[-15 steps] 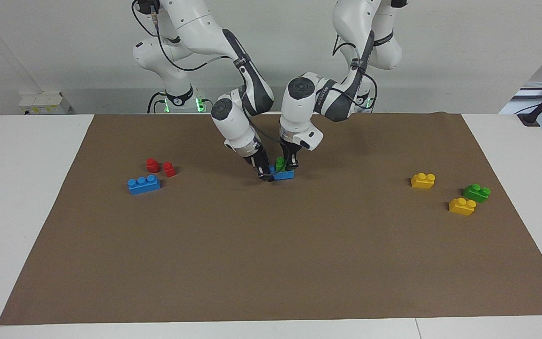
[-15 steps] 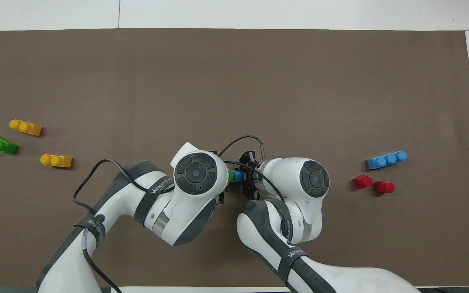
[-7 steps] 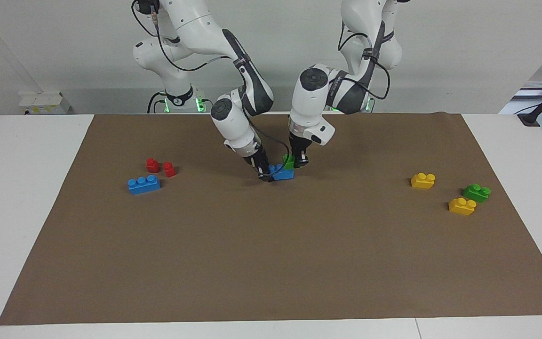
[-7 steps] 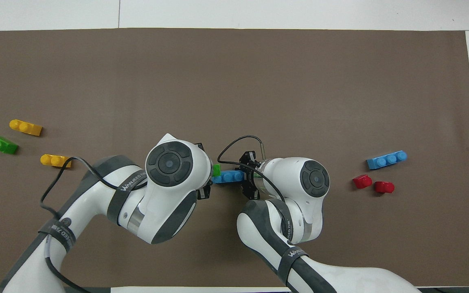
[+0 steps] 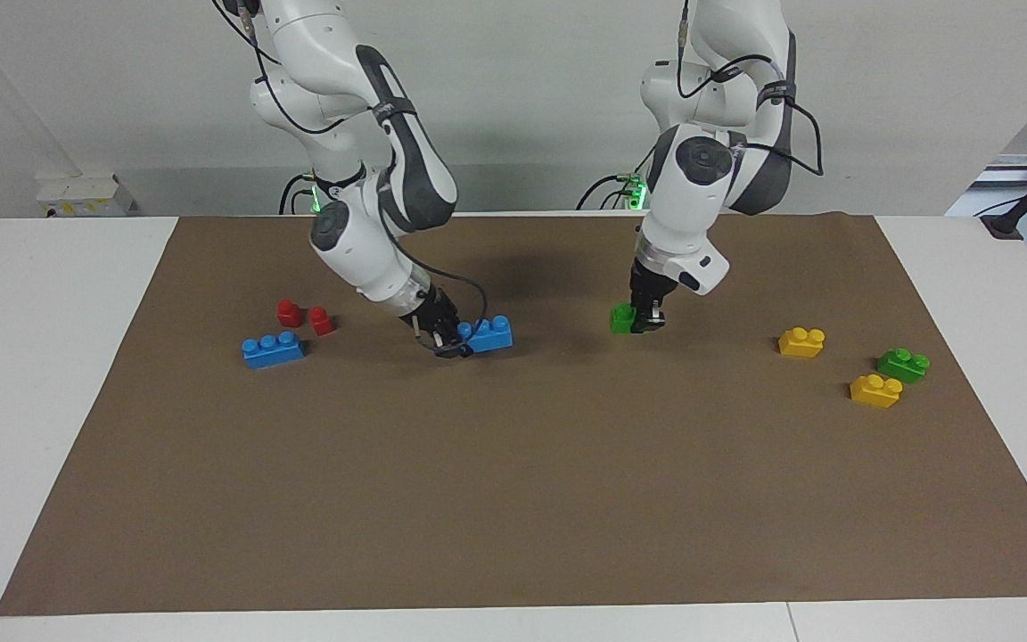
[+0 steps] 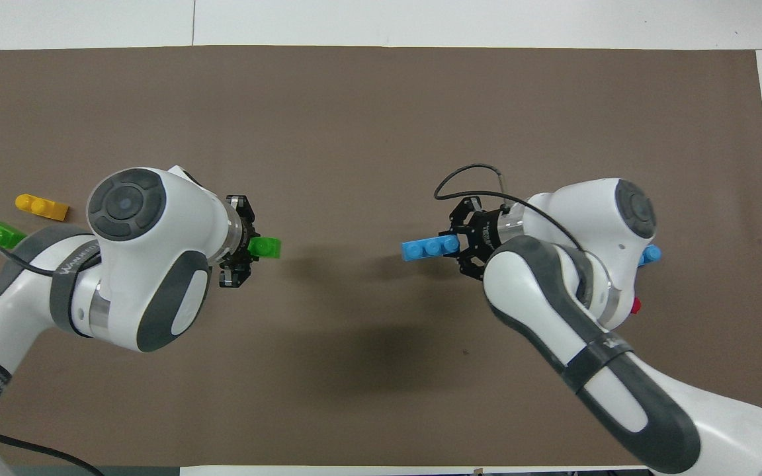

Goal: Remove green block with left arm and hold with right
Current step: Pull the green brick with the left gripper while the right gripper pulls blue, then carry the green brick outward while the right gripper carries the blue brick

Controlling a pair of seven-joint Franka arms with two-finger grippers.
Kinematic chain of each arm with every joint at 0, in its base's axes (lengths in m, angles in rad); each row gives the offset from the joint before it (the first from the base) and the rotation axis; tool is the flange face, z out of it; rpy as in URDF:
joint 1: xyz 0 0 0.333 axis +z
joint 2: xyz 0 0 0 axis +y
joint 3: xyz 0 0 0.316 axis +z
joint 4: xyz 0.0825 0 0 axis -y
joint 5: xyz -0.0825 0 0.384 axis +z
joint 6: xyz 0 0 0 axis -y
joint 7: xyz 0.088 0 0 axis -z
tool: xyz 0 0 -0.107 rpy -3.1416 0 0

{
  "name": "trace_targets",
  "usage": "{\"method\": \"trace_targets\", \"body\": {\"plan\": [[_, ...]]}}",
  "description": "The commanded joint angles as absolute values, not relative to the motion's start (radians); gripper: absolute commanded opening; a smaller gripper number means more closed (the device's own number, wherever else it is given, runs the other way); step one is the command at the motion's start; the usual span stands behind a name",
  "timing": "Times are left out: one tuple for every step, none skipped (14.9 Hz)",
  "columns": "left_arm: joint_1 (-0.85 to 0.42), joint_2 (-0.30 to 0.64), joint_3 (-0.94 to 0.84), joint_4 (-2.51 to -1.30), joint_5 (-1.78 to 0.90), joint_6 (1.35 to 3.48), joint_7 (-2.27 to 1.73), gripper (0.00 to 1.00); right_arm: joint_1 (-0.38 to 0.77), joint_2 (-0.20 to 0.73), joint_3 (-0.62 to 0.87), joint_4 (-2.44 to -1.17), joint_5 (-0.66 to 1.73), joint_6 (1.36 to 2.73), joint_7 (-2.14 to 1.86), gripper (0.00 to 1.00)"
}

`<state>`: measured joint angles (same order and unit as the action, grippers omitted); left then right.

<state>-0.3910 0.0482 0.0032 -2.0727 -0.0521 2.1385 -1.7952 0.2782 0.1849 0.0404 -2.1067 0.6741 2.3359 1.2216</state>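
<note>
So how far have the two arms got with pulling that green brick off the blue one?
The pulling apart looks done: the green block is off the blue brick, with bare mat between them. In hand: the left gripper grips the green block and the right gripper holds one end of the blue brick, both low over the mat. Nothing obvious is left, except perhaps setting them down.

green block point(image 5: 624, 319) pulled off blue brick point(image 5: 489, 334), left hand point(image 5: 645, 318) and right hand point(image 5: 447, 341) moved apart
</note>
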Motion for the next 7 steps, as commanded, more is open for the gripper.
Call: {"method": "trace_targets", "body": {"plan": [[-0.281, 0.041, -0.006, -2.074, -0.052, 2.120, -1.598, 0.00, 0.119, 0.193, 0.052, -2.025, 0.634, 2.191, 1.083, 0.00], [-0.243, 0.043, -0.006, -2.074, -0.051, 2.121, -1.532, 0.00, 0.083, 0.202, 0.052, -1.990, 0.596, 2.143, 1.066, 0.00], [-0.215, 0.044, -0.006, -2.074, -0.052, 2.123, -1.469, 0.00, 0.048, 0.210, 0.051, -1.970, 0.560, 2.116, 1.049, 0.00], [-0.183, 0.044, -0.006, -2.074, -0.051, 2.125, -1.400, 0.00, -0.004, 0.216, 0.052, -1.967, 0.551, 2.100, 1.036, 0.00], [-0.146, 0.046, -0.006, -2.074, -0.051, 2.128, -1.337, 0.00, -0.050, 0.222, 0.054, -1.968, 0.546, 2.091, 1.007, 0.00], [-0.114, 0.048, -0.006, -2.075, -0.052, 2.132, -1.274, 0.00, -0.083, 0.235, 0.052, -1.970, 0.543, 2.077, 0.952, 0.00], [-0.080, 0.048, -0.006, -2.079, -0.052, 2.146, -1.209, 0.00, -0.107, 0.245, 0.052, -1.974, 0.540, 2.075, 0.902, 0.00]]}}
